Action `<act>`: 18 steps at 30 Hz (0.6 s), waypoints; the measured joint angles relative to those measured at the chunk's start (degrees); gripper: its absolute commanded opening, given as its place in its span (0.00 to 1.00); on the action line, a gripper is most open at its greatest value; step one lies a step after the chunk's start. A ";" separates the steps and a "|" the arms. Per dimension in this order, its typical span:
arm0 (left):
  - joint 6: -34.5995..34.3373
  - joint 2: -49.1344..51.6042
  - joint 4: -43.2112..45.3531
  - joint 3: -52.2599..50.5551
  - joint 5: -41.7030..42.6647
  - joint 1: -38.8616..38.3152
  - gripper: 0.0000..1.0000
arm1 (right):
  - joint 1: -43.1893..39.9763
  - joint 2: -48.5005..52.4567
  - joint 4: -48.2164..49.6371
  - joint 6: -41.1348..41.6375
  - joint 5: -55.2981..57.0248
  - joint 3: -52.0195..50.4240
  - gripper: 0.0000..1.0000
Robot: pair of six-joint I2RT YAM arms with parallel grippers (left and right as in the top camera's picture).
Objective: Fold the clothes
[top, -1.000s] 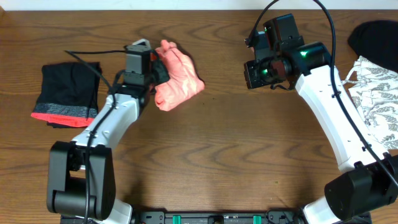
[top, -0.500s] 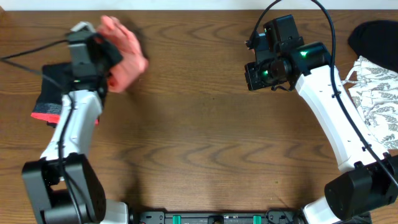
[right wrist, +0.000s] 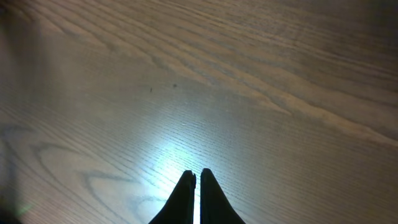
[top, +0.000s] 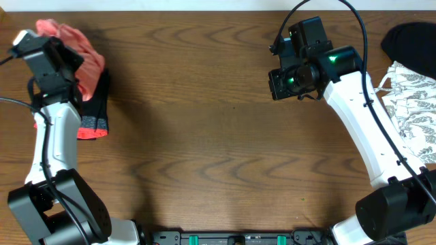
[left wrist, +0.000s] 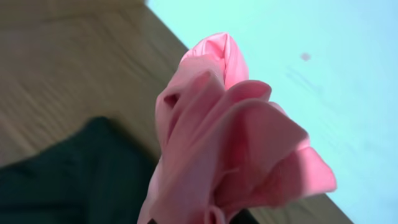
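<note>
My left gripper (top: 68,58) is shut on the bunched salmon-pink garment (top: 87,56), holding it at the far left edge of the table over the folded black garment with a red-grey band (top: 92,121). In the left wrist view the pink garment (left wrist: 230,137) takes up the middle of the frame and hides the fingers, with the black garment (left wrist: 74,174) below it. My right gripper (right wrist: 197,177) is shut and empty above bare wood at the right back; it also shows in the overhead view (top: 291,80).
A white garment with grey print (top: 412,102) lies at the right edge, and a plain black garment (top: 409,41) lies behind it at the back right corner. The table's left edge is next to the left gripper.
My left arm has swung left across the table with the pink garment, from the middle-left to over the black banded garment at the left edge. The right arm has not moved.
</note>
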 measured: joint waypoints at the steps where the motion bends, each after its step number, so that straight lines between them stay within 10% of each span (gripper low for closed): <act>1: -0.22 0.00 -0.13 0.00 -0.37 0.55 0.06 | 0.00 0.00 0.00 0.00 0.00 0.00 0.04; 18: -9.38 1.40 3.61 0.00 -1.68 1.99 0.06 | 0.00 0.00 -0.70 0.00 0.00 0.00 0.05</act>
